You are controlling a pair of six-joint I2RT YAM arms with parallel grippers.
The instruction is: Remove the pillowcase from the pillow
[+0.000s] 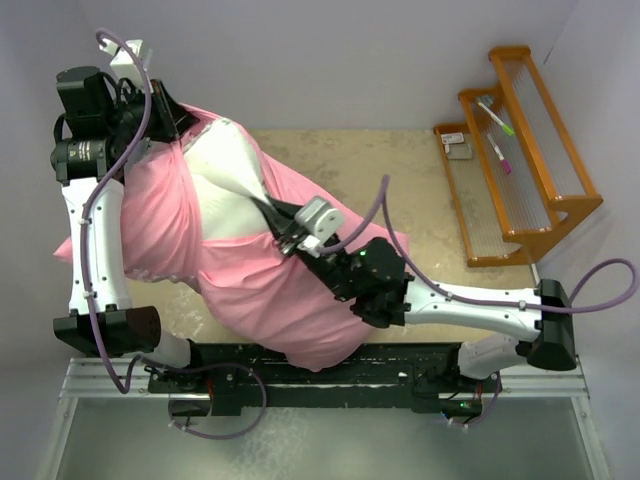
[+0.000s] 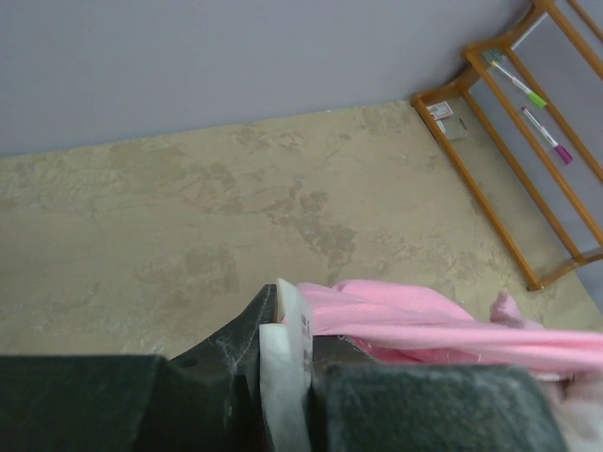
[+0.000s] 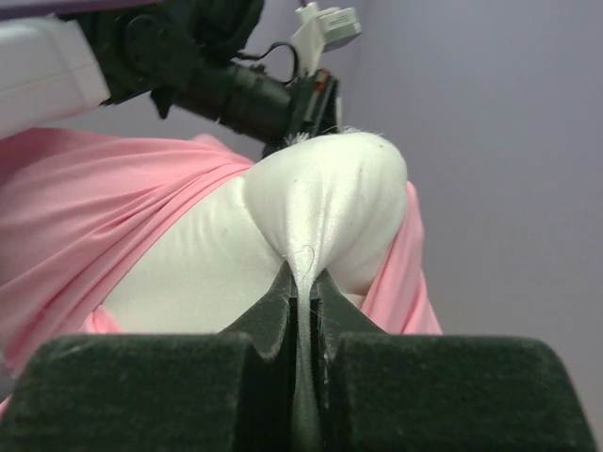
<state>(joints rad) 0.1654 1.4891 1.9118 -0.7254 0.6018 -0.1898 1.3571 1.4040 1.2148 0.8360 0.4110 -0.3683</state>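
Observation:
The pink pillowcase (image 1: 250, 290) lies bunched round the white pillow (image 1: 235, 175), whose far part is bare. My left gripper (image 1: 185, 125) is at the far left, shut on an edge of the pillowcase. In the left wrist view the left gripper (image 2: 287, 311) clamps the pink fabric (image 2: 424, 315), which runs off to the right, with a white strip between the jaws. My right gripper (image 1: 272, 212) is over the middle, shut on a pinch of the pillow. In the right wrist view the right gripper (image 3: 303, 287) holds the white pillow (image 3: 311, 198), with the pillowcase (image 3: 104, 207) on both sides.
An orange wooden stepped rack (image 1: 520, 150) with pens stands at the back right; it also shows in the left wrist view (image 2: 528, 160). The tan tabletop (image 1: 400, 180) lies between it and the pillow. Grey walls close the back and sides.

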